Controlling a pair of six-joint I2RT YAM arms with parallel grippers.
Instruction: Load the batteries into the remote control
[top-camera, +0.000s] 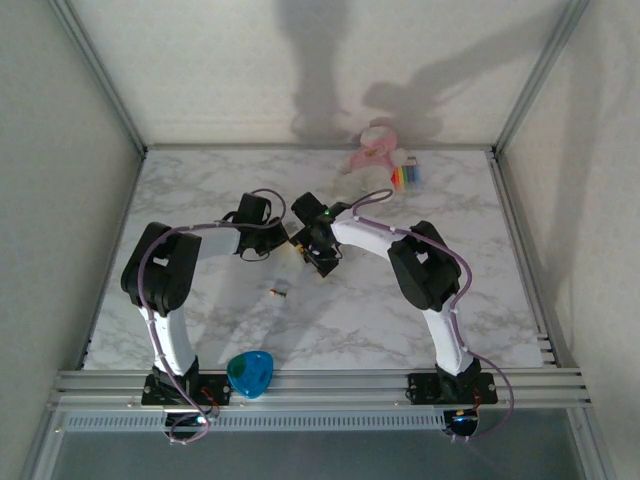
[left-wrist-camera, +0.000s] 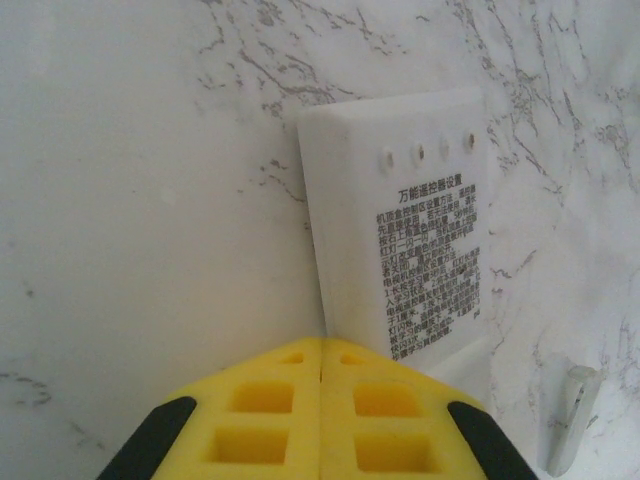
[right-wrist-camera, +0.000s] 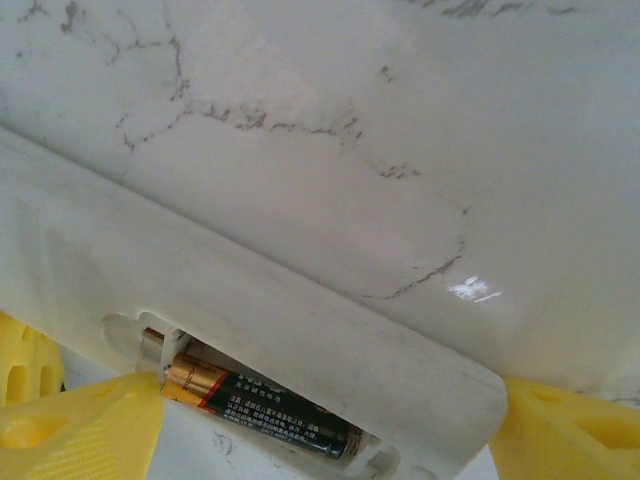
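The task is being judged as roughly half done. One of the batteries, a dark battery (right-wrist-camera: 270, 405) with an orange end, is being carried in the open compartment of the remote control (right-wrist-camera: 300, 300). The remote control is lying back-up near the middle of the bench (top-camera: 350, 320), between the two arms. The other, a similar battery (top-camera: 278, 292), is lying loose on the bench, apart from the remote control on the side nearer the arm bases. It is being reckoned as the part not yet loaded. No cover is being seen over the compartment, so closing it may also be outstanding.

The right gripper (right-wrist-camera: 330, 390) is being held with its jaws spread wide, a yellow finger showing at either side of the compartment end. As far as can be judged, nothing is being grasped. The left gripper (left-wrist-camera: 322, 350) is being held with its jaws clenched together on nothing. Its tips are being set right at the edge of the remote control's printed back, apparently to steady it.

The bench is being shown as a glossy white surface veined in grey like marble, framed by metal rails. It is being enclosed by pale walls on three sides, with arm shadows being cast on the far one. A pink plush toy (top-camera: 375, 145) and a rainbow-striped item (top-camera: 405, 177) are lying at the far edge. A blue object (top-camera: 250, 373) is lying by the near rail.
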